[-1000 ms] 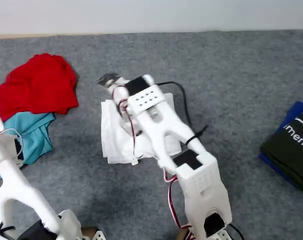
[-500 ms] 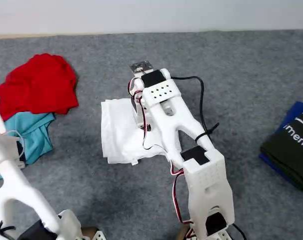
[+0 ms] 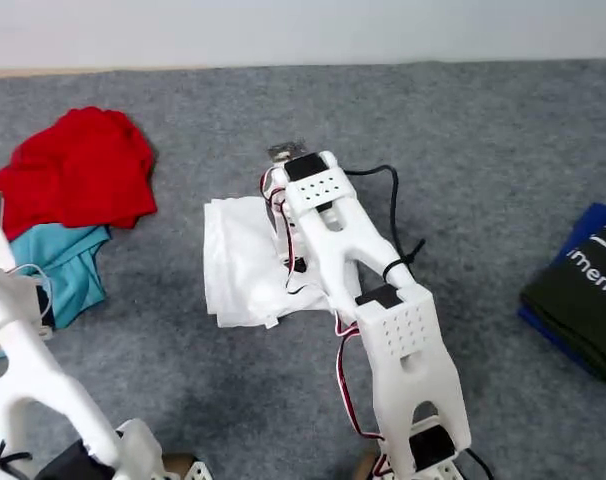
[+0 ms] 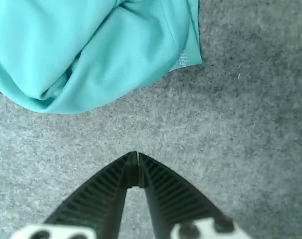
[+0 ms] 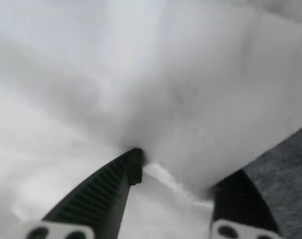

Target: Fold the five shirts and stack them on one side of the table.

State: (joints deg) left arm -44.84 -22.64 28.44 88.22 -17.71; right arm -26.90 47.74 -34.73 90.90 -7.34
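The right gripper (image 5: 183, 167) is seen with its fingers spread, and a fold of the white shirt (image 3: 238, 260) is bulged between them; whether the cloth is really gripped cannot be told. This white shirt is laid half folded near the middle of the table (image 3: 483, 150), and its near right part is covered by the right arm (image 3: 353, 260). The left gripper (image 4: 137, 167) is pressed together with nothing between its fingers, and it is held over bare surface just beside the teal shirt (image 4: 91, 50). In the high view the teal shirt (image 3: 63, 265) is found at the left side, partly tucked under the crumpled red shirt (image 3: 78, 170). At the right edge a folded black shirt (image 3: 583, 290) is stacked on a blue shirt (image 3: 593, 225), well apart from the others. The table is covered with a grey, felt-like cloth, and behind its far edge a pale plain wall (image 3: 283, 30) is seen
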